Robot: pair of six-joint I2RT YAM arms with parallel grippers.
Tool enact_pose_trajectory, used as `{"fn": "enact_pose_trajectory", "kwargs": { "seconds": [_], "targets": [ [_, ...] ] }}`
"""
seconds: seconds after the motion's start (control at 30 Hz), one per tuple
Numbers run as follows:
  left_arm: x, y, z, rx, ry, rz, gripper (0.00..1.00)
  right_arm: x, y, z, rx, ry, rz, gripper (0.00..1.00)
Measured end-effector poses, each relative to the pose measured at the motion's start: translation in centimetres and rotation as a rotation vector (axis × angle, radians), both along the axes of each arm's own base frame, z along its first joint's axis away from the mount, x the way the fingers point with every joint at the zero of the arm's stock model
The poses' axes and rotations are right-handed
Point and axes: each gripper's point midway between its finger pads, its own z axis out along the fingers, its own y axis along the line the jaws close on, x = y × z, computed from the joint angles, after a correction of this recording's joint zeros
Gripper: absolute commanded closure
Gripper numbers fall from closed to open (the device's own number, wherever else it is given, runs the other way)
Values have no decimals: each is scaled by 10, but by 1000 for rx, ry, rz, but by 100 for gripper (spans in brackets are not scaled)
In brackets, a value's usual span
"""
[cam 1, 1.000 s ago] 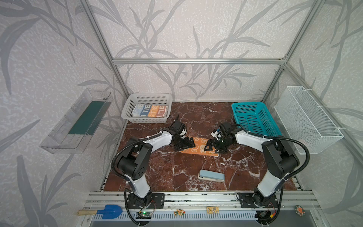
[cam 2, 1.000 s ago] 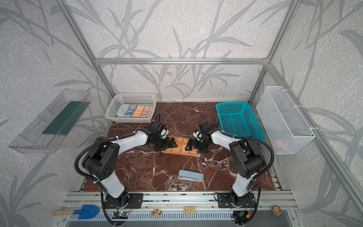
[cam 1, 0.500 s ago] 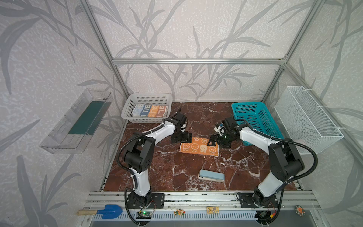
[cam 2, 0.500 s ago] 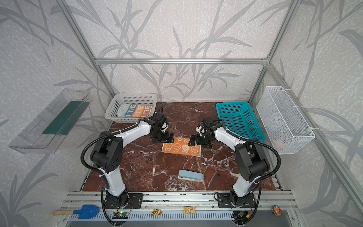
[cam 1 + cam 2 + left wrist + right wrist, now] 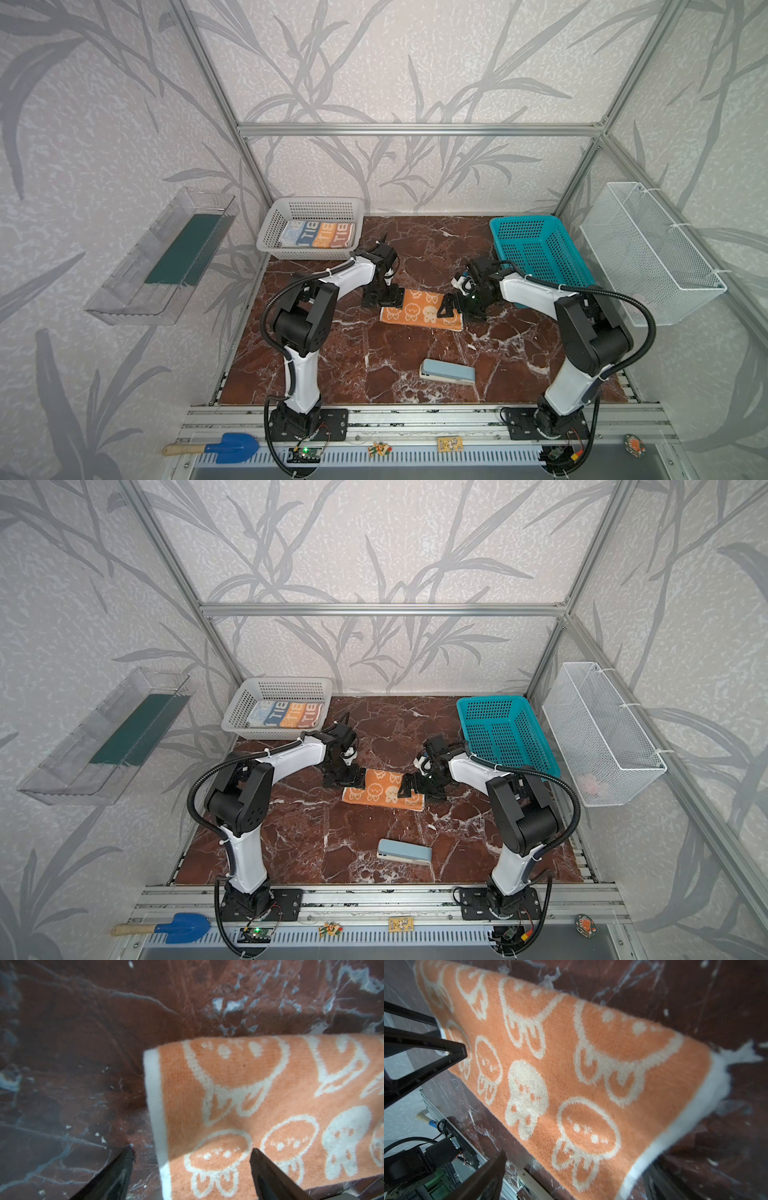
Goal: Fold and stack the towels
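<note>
The left gripper [image 5: 390, 300] is lowered to the left short edge of an orange towel with cream animal faces [image 5: 419, 309], its jaws apart. The right gripper [image 5: 449, 309], jaws spread wide, is at the opposite short edge. In both top views this towel lies folded into a flat strip near the middle of the dark red marble worktop [image 5: 332, 353]. A towel with blue and orange lettered blocks [image 5: 320, 235] lies folded in the white basket [image 5: 266, 237] at the back left. A teal basket [image 5: 536, 249] stands at the back right. A pale blue block [image 5: 448, 371] lies nearer the front, well apart from the orange towel. In the left wrist view, two dark fingers [image 5: 116, 1174] stand wide apart, one over bare worktop and one over the towel's cream-bordered end; nothing is pinched. In the right wrist view, the towel fills the frame with its cream border near the camera. One finger [image 5: 488, 1176] is clear of the cloth, and the left gripper's black finger shows at the far end.
</note>
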Motion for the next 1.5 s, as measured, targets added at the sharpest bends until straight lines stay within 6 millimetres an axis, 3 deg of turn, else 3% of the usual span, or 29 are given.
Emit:
{"fn": "enact_pose_trajectory", "kwargs": {
  "seconds": [0.17, 0.33, 0.47, 0.5, 0.7, 0.83, 1.03, 1.2, 1.4, 1.5],
  "targets": [
    [1, 0, -3, 7, 2, 0, 35, 2, 9, 1, 20, -6, -1, 1],
    [3, -1, -6, 5, -1, 10, 75, 7, 19, 2, 40, -11, -2, 1],
    [4, -4, -7, -8, -4, 1, 98, 8, 23, 3, 49, -11, -2, 1],
    [4, -5, -6, -12, -5, -4, 100, 8, 24, 3, 48, -10, -2, 1],
    [10, -8, -2, 16, 3, -53, 100, 9, 21, 8, 13, -4, 10, 1],
    [28, 1, 11, 65, -7, -71, 100, 27, 26, 35, 6, -64, 34, 1],
    [86, 28, 73, 137, -141, -60, 100, 69, 44, 93, 37, -230, 75, 1],
    [135, 53, 119, 171, -259, -25, 100, 104, 60, 123, 58, -327, 101, 1],
    [178, 83, 133, 234, -331, 17, 100, 137, 77, 142, 72, -402, 116, 1],
    [190, 100, 136, 290, -363, 15, 100, 150, 84, 149, 82, -432, 118, 1]
  ]
}}
